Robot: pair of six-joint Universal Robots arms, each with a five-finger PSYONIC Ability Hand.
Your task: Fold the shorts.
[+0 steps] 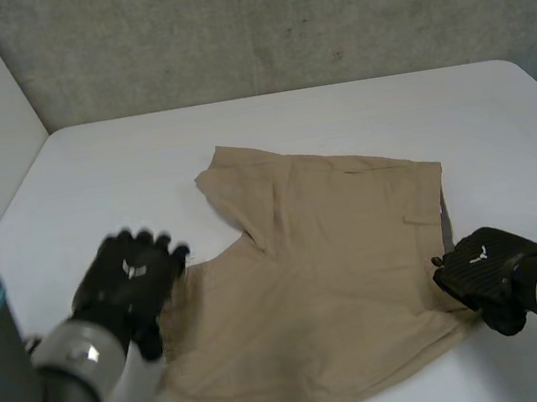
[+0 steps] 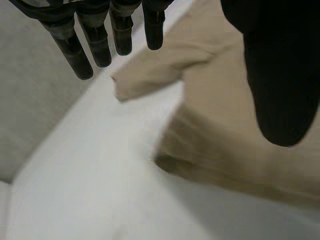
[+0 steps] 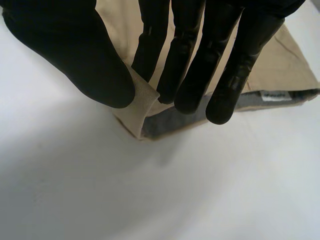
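Shorts [image 1: 321, 284] corner sits pinched in the right hand [image 3: 190, 55], as its wrist view shows; left hand [image 2: 280, 75] relaxed.

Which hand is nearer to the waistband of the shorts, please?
Right: the right hand pinches a waistband corner of the shorts; the left hand hangs open at the near leg hem.
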